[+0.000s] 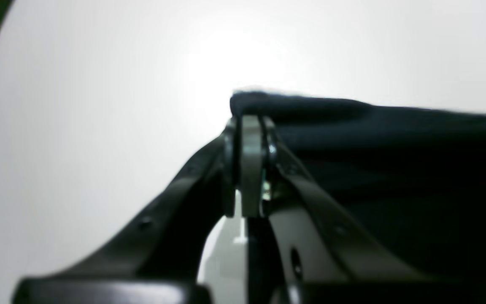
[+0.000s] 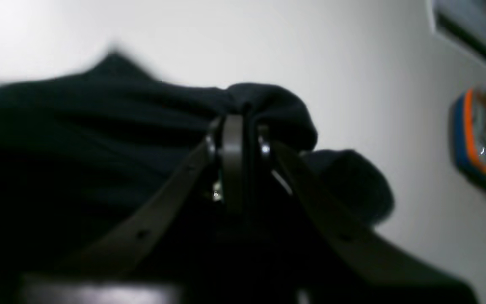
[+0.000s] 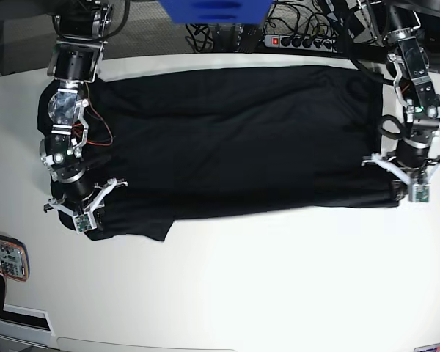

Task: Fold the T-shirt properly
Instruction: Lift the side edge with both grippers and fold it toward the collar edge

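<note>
Black and matte, the T-shirt (image 3: 242,139) lies spread wide across the white worktop (image 3: 279,279), reaching from one arm to the other. The left tool (image 1: 249,122) is pinched together on a corner of the cloth at the shirt's near edge, on the base view's right. The right tool (image 2: 238,120) is clamped on a bunched fold of the same shirt at the opposite end, near an orange-and-blue-edged object (image 3: 6,257) lying at the worktop's border.
</note>
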Available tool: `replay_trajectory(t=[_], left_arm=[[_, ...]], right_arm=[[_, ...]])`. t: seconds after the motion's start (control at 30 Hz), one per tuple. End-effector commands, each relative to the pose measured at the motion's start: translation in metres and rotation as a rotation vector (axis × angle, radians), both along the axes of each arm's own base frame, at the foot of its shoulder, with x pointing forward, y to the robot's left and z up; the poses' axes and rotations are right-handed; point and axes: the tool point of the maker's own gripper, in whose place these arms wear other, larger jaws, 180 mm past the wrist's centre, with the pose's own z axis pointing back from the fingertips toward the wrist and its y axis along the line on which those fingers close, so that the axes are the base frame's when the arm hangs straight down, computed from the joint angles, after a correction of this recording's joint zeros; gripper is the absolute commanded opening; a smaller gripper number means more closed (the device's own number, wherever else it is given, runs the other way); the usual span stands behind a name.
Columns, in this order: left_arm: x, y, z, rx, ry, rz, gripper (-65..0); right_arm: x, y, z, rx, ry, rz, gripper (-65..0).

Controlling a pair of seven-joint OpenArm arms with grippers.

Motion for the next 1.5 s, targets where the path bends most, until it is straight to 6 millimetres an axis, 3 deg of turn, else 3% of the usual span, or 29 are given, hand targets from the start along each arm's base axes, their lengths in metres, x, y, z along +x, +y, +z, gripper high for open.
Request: replay_trajectory(t=[0.0, 0.17, 0.37, 0.87, 1.0, 1.13, 1.27, 1.47], left_arm=[[0.002, 0.006, 0.013, 0.026, -0.042, 0.003, -65.0], [-0.002, 0.005, 0.009, 0.025, -0.028, 0.003, -65.0], [-0.012, 0.001, 0.002, 0.017, -0.009, 0.001, -65.0], [-0.041, -0.014, -0.024, -0.029, 0.059, 0.009, -65.0], [-0.042, -0.014, -0.024, -0.028, 0.063, 0.008, -65.0], [-0.043, -0.014, -0.025, -0.028, 0.064, 0.008, -65.0], [-0.042, -0.014, -0.024, -0.028, 0.063, 0.008, -65.0], [-0.042, -0.014, -0.024, -0.028, 0.063, 0.008, -65.0]], right_arm=[[0.001, -0.006, 0.012, -0.020, -0.034, -0.008, -65.0], [-0.012, -0.003, 0.017, -0.037, -0.047, 0.005, -65.0], [-0.029, -0.029, 0.029, -0.062, -0.074, -0.060, -65.0], [-0.075, -0.029, -0.011, -0.076, 0.053, -0.056, -65.0], [-0.093, -0.029, -0.025, -0.077, 0.100, -0.055, -45.1], [-0.102, -0.029, -0.031, -0.078, 0.122, -0.053, -31.4], [-0.095, -0.027, -0.011, -0.092, 0.069, -0.045, -25.0], [-0.086, -0.023, 0.022, -0.143, 0.020, -0.039, -24.3]])
